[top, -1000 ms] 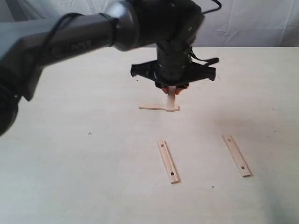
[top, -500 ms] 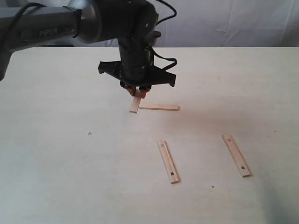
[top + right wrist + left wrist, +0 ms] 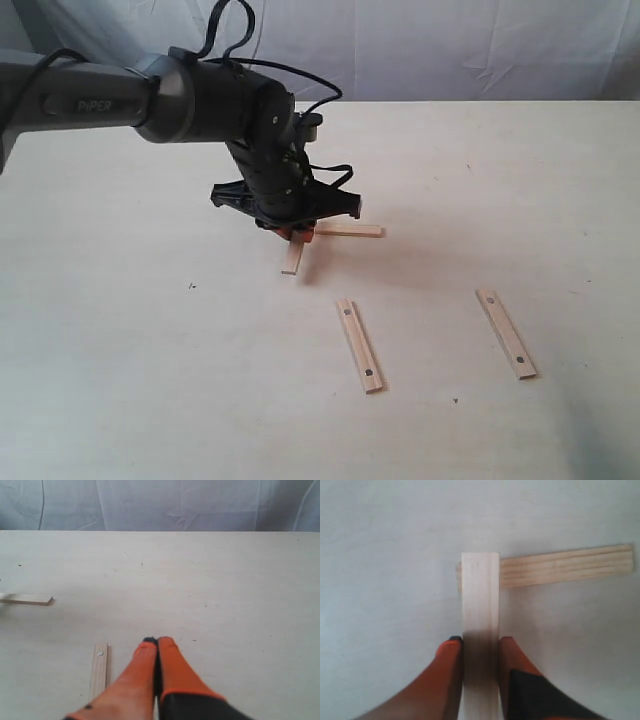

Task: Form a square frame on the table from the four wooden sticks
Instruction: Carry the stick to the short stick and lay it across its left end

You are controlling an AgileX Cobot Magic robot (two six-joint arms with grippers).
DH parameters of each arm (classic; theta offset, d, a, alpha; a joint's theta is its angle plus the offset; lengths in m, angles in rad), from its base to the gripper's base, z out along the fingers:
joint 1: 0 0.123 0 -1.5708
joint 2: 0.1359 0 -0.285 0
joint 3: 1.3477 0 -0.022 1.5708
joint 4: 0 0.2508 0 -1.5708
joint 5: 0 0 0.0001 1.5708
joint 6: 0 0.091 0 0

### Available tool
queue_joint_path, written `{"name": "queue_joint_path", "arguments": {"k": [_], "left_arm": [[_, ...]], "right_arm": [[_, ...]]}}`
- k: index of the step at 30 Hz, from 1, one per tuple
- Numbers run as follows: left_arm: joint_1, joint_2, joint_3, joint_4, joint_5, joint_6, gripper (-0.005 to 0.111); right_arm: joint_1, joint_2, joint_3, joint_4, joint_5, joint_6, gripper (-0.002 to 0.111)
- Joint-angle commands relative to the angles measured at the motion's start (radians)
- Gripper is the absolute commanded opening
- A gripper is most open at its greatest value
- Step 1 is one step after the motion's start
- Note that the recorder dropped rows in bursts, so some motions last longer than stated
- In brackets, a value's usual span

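Sticks first, from the exterior view. The left arm (image 3: 150, 100) reaches in from the left edge of the surface (image 3: 120, 360) to its middle. The left jaws, low over the surface, are clamped on the held stick (image 3: 292, 260). That stick slopes down toward the near edge, and its low end is at or almost on the surface. Just beside it the lying stick (image 3: 352, 231) is flat, its long axis parallel to the far edge and its left end hidden under the gripper body. So the two axes cross at a right angle. The middle stick (image 3: 359, 345) and the right stick (image 3: 506, 333) lie well apart nearer the near edge, both untouched. The left arm is by far the nearer to this corner.

A second ago the same jaws hung higher at the lying stick's right end. Half a second ago they were above its left end. Now they are lower there, with the stick turned toward the near edge.

From the left wrist view, the orange fingers (image 3: 449, 672) pinch the held stick (image 3: 480, 605) on both long edges. Its free end covers the end of the lying stick (image 3: 567, 571), making an L. Whether the two touch cannot be told.

From the right wrist view, the right jaws are pressed together on nothing. They wait high over the table, well away from a dotted stick (image 3: 99, 672), probably the right one.
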Motion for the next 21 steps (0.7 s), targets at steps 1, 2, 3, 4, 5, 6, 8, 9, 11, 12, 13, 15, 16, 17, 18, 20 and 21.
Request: {"name": "queue_joint_path", "arguments": {"k": [1, 2, 3, 4, 5, 6, 8, 9, 11, 12, 13, 15, 16, 17, 18, 20, 21], "left_arm": [[-0.002, 0.024, 0.008, -0.021, -0.045, 0.003, 0.0], [-0.002, 0.026, 0.008, -0.021, -0.053, 0.003, 0.0], [-0.002, 0.026, 0.008, -0.023, -0.055, 0.003, 0.0], [-0.002, 0.029, 0.008, -0.025, -0.058, 0.006, 0.0], [-0.002, 0.029, 0.008, -0.024, -0.058, 0.008, 0.0], [-0.002, 0.029, 0.008, -0.024, -0.058, 0.008, 0.0], [-0.002, 0.029, 0.008, -0.024, -0.058, 0.008, 0.0], [-0.002, 0.029, 0.008, -0.024, -0.058, 0.008, 0.0], [-0.002, 0.029, 0.008, -0.024, -0.058, 0.008, 0.0], [-0.002, 0.029, 0.008, -0.024, -0.058, 0.008, 0.0], [-0.002, 0.029, 0.008, -0.024, -0.058, 0.008, 0.0], [-0.002, 0.029, 0.008, -0.024, -0.058, 0.008, 0.0], [-0.002, 0.029, 0.008, -0.024, -0.058, 0.008, 0.002], [-0.002, 0.029, 0.008, -0.024, -0.058, 0.008, 0.005], [-0.002, 0.029, 0.008, -0.024, -0.058, 0.008, 0.008], [-0.002, 0.029, 0.008, -0.024, -0.058, 0.008, 0.017], [-0.002, 0.029, 0.008, -0.024, -0.058, 0.008, 0.021]], "right_arm": [[-0.004, -0.006, 0.001, 0.004, -0.009, -0.007, 0.0], [-0.004, -0.006, 0.001, 0.004, -0.009, -0.007, 0.0], [-0.004, -0.006, 0.001, 0.004, -0.009, -0.007, 0.0], [-0.004, -0.006, 0.001, 0.004, -0.009, -0.007, 0.0], [-0.004, -0.006, 0.001, 0.004, -0.009, -0.007, 0.0], [-0.004, -0.006, 0.001, 0.004, -0.009, -0.007, 0.0], [-0.004, -0.006, 0.001, 0.004, -0.009, -0.007, 0.0], [-0.004, -0.006, 0.001, 0.004, -0.009, -0.007, 0.0], [-0.004, -0.006, 0.001, 0.004, -0.011, -0.007, 0.0], [-0.004, -0.006, 0.001, 0.004, -0.011, -0.007, 0.0], [-0.004, -0.006, 0.001, 0.004, -0.011, -0.007, 0.0], [-0.004, -0.006, 0.001, 0.004, -0.011, -0.007, 0.0], [-0.004, -0.006, 0.001, 0.004, -0.011, -0.007, 0.0], [-0.004, -0.006, 0.001, 0.004, -0.011, -0.007, 0.0], [-0.004, -0.006, 0.001, 0.004, -0.011, -0.007, 0.0], [-0.004, -0.006, 0.001, 0.004, -0.011, -0.007, 0.0], [-0.004, -0.006, 0.001, 0.004, -0.011, -0.007, 0.0]]}}
